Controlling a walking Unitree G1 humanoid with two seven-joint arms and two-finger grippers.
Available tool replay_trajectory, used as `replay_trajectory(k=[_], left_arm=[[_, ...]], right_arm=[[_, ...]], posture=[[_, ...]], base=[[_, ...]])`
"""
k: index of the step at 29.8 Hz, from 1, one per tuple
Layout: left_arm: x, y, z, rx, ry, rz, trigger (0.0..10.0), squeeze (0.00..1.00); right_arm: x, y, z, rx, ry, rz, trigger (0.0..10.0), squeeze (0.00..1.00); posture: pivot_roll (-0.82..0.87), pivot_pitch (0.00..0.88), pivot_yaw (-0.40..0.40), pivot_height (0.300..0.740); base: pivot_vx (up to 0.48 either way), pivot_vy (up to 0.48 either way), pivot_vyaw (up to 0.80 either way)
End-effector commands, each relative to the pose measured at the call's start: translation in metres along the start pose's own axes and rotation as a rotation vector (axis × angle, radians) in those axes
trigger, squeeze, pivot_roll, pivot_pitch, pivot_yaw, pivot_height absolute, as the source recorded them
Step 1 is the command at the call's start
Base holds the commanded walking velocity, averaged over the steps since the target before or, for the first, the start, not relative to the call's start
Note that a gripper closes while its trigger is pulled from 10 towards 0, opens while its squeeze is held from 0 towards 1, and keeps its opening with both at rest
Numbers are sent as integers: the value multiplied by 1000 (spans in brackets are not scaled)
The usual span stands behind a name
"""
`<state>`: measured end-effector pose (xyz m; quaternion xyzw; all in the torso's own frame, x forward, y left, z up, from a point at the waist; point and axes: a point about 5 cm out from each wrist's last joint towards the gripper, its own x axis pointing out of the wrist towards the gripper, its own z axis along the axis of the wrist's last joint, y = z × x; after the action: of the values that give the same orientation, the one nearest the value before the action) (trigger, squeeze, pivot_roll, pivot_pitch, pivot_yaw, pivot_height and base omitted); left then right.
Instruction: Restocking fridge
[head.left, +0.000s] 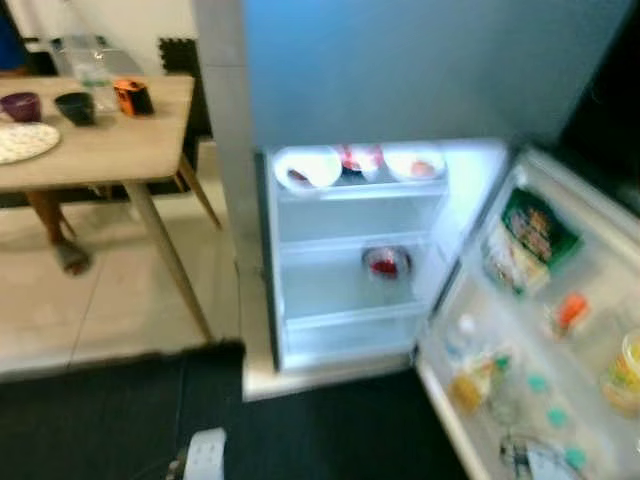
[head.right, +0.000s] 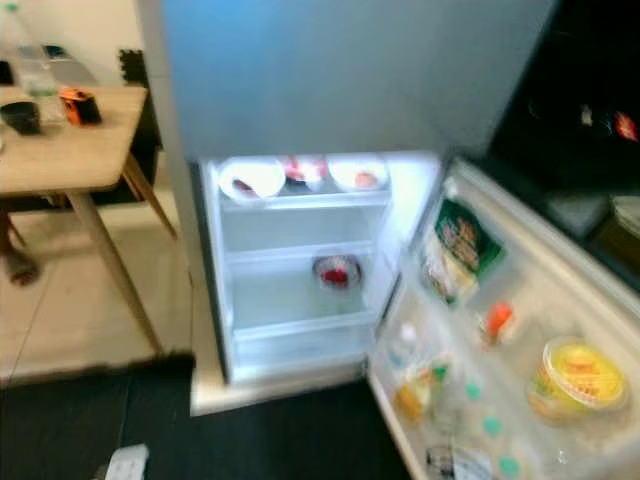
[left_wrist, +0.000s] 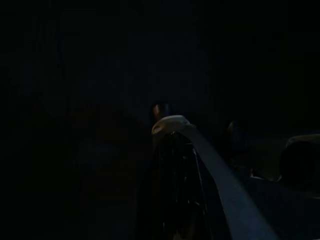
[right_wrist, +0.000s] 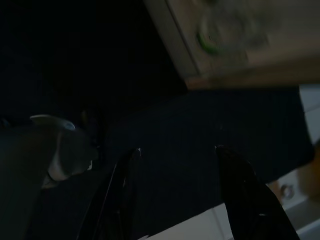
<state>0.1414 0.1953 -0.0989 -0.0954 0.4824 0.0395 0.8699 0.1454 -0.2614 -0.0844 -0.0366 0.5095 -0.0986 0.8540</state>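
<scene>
- Grey open fridge (head.left: 300, 290) stands ahead, door bins full.
- Right gripper (right_wrist: 175, 165) is moving, black fingers spread, holding nothing; left gripper's fingers: cannot tell.
- Risk: wooden tabletop (head.left: 110, 145) stock stays behind, well apart.

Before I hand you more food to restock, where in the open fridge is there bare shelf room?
The top shelf is crowded with plates. The middle shelf holds one bowl, with bare room on its left. The bottom shelf looks bare. The door racks are packed with bottles and packets.
</scene>
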Motion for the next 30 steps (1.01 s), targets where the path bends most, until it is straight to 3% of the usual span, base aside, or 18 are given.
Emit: replay_trajectory(k=[1,30], left_arm=[[1,-3,2,5,-9,-15,10000,0],[-1,-1,-2,71,19,-39,10000,0]], right_arm=[[0,-2,-2,-3,12,-9,10000,0],[0,4,-6,-23,35,-14,10000,0]], posture=[[-108,28,-45,740],[-101,47,-20,740]], base=[[0,0,-763],[0,0,-763]])
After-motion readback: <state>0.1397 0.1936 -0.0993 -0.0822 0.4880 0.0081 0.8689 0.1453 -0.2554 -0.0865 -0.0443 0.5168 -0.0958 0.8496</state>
